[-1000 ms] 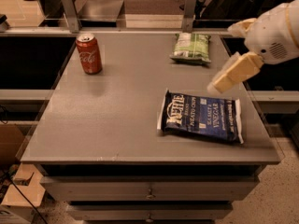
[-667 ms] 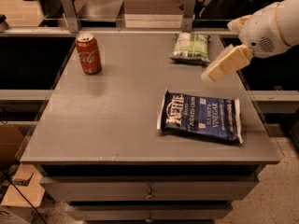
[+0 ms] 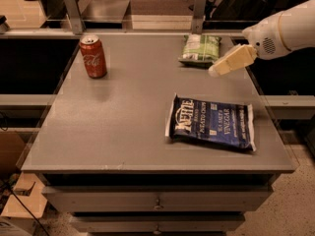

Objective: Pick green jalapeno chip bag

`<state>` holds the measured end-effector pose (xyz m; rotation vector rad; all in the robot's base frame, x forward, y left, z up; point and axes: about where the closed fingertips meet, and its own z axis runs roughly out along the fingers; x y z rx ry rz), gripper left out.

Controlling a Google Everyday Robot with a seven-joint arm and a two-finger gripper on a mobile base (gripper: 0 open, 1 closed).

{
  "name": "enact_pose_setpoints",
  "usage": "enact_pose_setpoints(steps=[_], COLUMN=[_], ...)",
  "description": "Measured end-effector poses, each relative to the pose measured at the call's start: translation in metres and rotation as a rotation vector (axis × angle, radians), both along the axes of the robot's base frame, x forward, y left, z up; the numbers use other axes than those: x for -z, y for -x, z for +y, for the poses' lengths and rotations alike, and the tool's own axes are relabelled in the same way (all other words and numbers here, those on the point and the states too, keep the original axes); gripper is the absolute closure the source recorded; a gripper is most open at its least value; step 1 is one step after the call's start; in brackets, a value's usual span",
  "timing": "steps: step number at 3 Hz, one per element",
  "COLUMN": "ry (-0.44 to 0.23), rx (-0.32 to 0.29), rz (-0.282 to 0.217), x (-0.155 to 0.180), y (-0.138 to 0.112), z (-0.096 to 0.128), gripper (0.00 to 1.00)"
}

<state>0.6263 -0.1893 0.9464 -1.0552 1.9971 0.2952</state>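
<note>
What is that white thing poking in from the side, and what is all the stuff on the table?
That white thing is a robot's arm, reaching in from the right. The tan part at its end is its pincer, which it uses to grab things, a bit like a hand. The one camera looks down at the grey table from the front; where it is mounted isn't known. Three things lie on the table: a red soda can standing at the back left, a small green chip bag at the back, and a bigger dark-blue chip bag lying flat at the front right. The pincer hangs just to the right of the green chip bag, which the robot is supposed to pick up. It isn't holding anything.
</note>
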Motion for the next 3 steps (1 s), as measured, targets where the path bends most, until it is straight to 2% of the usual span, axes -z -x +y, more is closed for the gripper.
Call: enact_pose_setpoints(steps=[1, 2, 3], ry=[-0.004, -0.021, -0.079], rx=[0.004, -0.004, -0.002], rz=[0.005, 0.030, 0.033], x=[0.002, 0.009, 0.024], y=[-0.002, -0.005, -0.023], z=[-0.001, 0.002, 0.013], gripper=[0.00, 0.00, 0.00])
